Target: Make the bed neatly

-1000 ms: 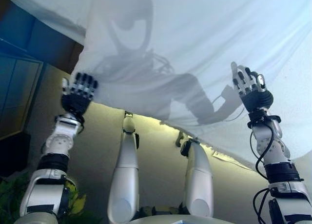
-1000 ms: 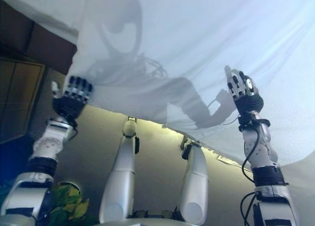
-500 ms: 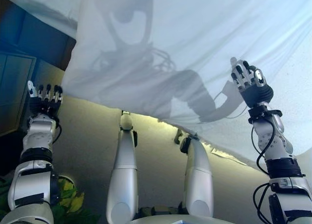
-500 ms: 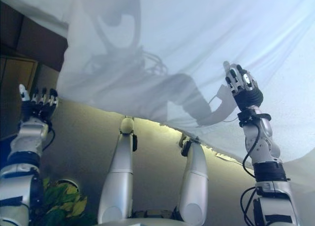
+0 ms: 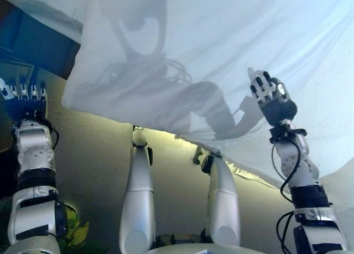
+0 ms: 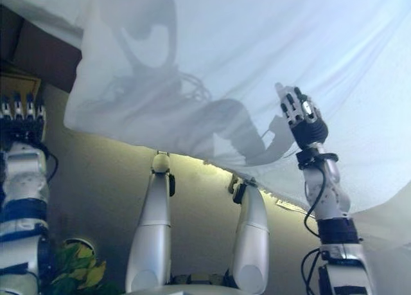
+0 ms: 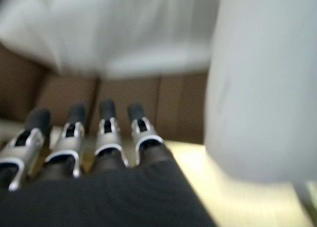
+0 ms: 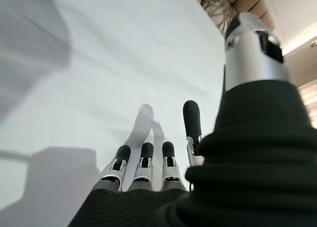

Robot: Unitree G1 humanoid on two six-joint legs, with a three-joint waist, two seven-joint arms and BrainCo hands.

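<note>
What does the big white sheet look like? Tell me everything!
The white sheet is thin, smooth cloth spread wide over the bed, with soft folds running across it. Its near edge hangs down over the side, with one corner at the left. The right hand is held over it with straight fingers. The left hand is off to the side, not touching it.

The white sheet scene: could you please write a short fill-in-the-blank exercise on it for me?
1. The sheet on the bed is ____ in colour.
2. The hand with straight fingers over the sheet is the ____ hand.
3. The left hand shows off the sheet's edge, holding ____.
4. The left hand's fingers are straight, so that hand is ____.

Missing words: white; right; nothing; open
</note>
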